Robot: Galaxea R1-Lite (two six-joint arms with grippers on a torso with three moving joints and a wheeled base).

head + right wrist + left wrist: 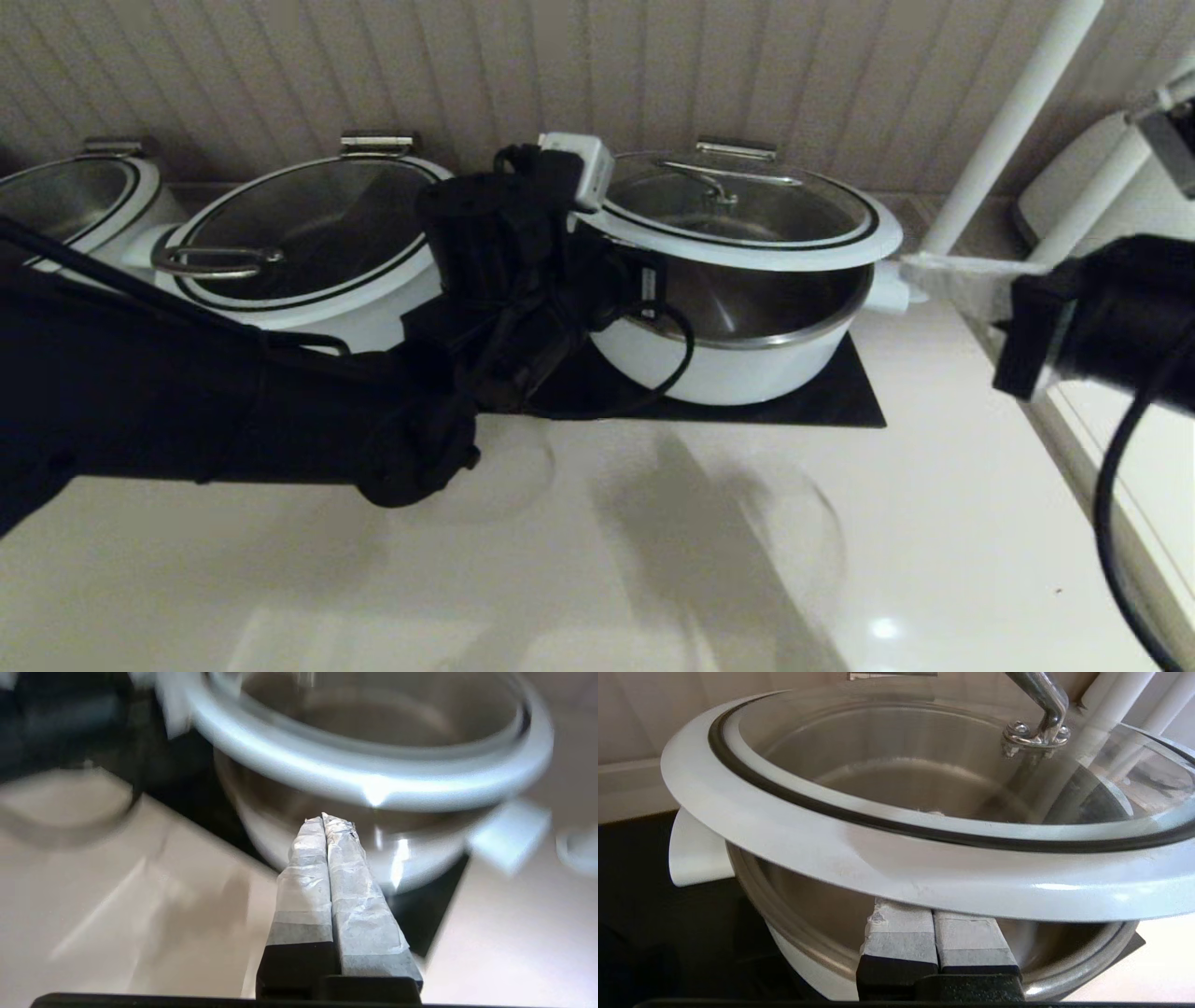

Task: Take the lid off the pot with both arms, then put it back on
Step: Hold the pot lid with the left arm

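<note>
The lid (747,210) is raised above the pot (738,359), with an open gap at the front that shows the steel lining. My left arm (504,271) reaches to the lid's left side. In the left wrist view my left gripper (934,911) is shut, its tips tucked under the lid's white rim (887,863) and touching it. My right gripper (922,273) is shut and empty beside the pot's right knob (887,294), just below the rim. In the right wrist view its tips (327,820) stand short of the pot (289,812), under the lid's rim (373,781).
Two more white pots with lids (308,233) (65,196) stand to the left along the wall. The pot sits on a black mat (840,401). White poles (1018,103) and a white appliance (1074,187) stand at the right. The pale counter (653,560) spreads in front.
</note>
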